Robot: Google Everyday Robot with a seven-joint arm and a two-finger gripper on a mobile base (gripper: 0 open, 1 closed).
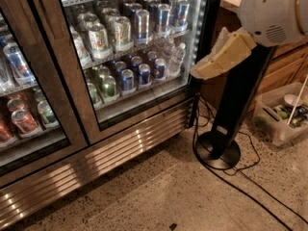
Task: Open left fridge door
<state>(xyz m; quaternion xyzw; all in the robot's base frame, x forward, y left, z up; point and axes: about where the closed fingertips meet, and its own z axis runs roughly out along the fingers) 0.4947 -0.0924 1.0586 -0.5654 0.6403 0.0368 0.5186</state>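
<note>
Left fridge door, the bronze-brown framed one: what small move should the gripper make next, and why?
Probably move the cream-coloured gripper leftward, past the white-lit twin glass door, toward the tall clear-glass left fridge door in its bronze-brown metal frame. The gripper hangs beside the lit door's right edge, far from the left door, which appears shut.

The arm enters the camera view from the upper right corner. Its visible segment is a large white rounded housing [274, 13] with a small vent grille on its face. The cream-coloured claw [203, 70] projects from the lower left of this housing, angled downward and leftward. It hangs in mid-air, right of centre.
</note>
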